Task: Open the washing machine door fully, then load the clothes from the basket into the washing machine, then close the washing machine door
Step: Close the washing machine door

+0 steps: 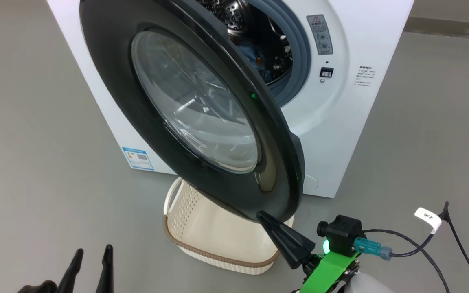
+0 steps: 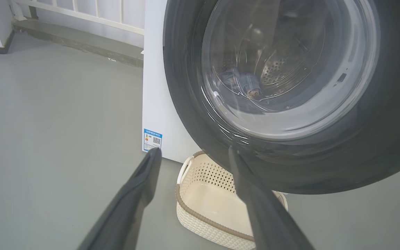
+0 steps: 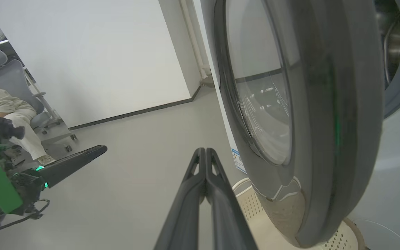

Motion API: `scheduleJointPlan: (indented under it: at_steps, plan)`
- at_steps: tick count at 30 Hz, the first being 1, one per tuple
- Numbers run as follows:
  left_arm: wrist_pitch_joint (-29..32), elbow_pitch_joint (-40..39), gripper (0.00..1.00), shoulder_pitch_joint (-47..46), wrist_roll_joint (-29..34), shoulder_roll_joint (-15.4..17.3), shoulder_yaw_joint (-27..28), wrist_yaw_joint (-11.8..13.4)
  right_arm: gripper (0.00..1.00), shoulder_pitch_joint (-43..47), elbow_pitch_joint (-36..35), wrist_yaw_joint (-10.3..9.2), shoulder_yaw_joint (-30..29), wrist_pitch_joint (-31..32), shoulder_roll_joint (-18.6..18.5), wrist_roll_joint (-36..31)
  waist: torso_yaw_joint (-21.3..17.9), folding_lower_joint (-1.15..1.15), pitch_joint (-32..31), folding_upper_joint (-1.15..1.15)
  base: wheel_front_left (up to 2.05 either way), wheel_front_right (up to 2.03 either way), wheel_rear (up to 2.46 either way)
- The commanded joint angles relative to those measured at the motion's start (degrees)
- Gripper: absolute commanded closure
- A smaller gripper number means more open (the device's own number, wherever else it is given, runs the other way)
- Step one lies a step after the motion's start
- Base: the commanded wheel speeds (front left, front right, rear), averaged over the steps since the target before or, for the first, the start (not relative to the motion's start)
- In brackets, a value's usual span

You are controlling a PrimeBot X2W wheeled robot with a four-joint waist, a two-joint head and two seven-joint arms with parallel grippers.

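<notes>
The right gripper point(image 1: 261, 215) has its two long dark fingers pressed tight together, pinching nothing. Its tip sits right at the bottom edge of the big round washing machine door point(image 1: 136, 101), which has a shiny black rim and a bulging clear glass middle. I cannot tell if it truly touches. The door hangs half open, just above this gripper.

I think the door is hard, stiff and a bit heavy, and its shiny rim looks slippery. A shut tip is good for pushing it. The best place to push looks like the wide black rim near the tip, far from the hinge, not the glass.

Just under the tip stands the small cream plastic basket point(image 1: 218, 260) with holes and a brown rim. It looks empty. The door hangs over it, so it may pass close.

Past the door, soft light-blue clothes point(image 1: 255, 61) lie in the steel drum of the big white washing machine point(image 1: 360, 40). They seem well inside.

The left gripper point(image 1: 94, 249) is far off to the side, fingers spread wide, holding nothing. A white paper tag point(image 1: 428, 217) hangs beside the right arm. A person point(image 3: 5, 104) sits well away.
</notes>
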Motion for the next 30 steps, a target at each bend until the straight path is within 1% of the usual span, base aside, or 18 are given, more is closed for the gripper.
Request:
scheduleJointPlan:
  at_steps: [1,9,13,22,30]
  plan:
    - [-0.4,-0.9,0.0,-3.2,0.1,0.7,1.8,-0.1,1.0,-0.1,-0.3,0.09,0.3,-0.3,0.8,0.6,0.2,0.0,0.4,0.0,0.0,0.0,0.0]
    - [-0.4,-0.7,0.0,-4.0,0.0,0.6,1.3,-0.1,1.0,-1.5,3.2,0.09,-1.7,-0.3,1.6,0.6,0.5,0.0,1.6,0.0,0.0,0.0,0.0]
    - [-0.4,-0.7,0.0,-4.6,-0.1,0.7,0.8,-0.1,1.0,-2.3,4.5,0.09,-3.7,-0.3,2.4,0.3,0.8,0.0,2.3,0.0,0.0,0.0,0.0]
    - [-0.4,-0.6,0.0,-5.3,-0.4,0.9,0.1,-0.1,1.0,-3.6,6.4,0.09,-7.7,-0.3,3.7,-0.7,1.4,0.0,3.0,0.0,0.0,0.0,0.0]
    - [-0.4,-0.7,0.0,-5.8,-0.4,0.7,-0.3,-0.1,1.0,-4.2,6.6,0.09,-11.3,-0.3,4.0,-1.7,1.5,0.0,3.6,0.0,0.0,0.0,0.0]
